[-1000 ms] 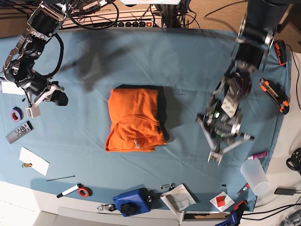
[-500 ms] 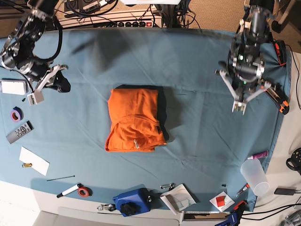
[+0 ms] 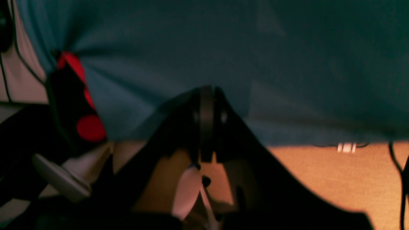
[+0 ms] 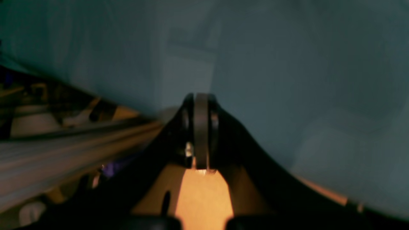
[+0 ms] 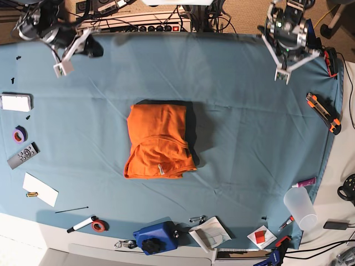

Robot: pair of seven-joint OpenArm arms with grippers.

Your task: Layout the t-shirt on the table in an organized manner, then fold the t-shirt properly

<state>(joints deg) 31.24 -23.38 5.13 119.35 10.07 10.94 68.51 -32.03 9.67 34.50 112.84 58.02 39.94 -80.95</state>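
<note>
The orange t-shirt (image 5: 160, 143) lies folded on the bench (image 5: 238, 138), far from each closed, empty claw, so leave it alone.

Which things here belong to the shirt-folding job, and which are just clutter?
Job:
- t-shirt, orange, folded mid-table
- table, teal cloth
- left tool and right tool, both shut, at the far edge

Lying about:
- remote
- purple tape roll
- marker
- plastic cup
- blue box
- orange-black tool
</note>
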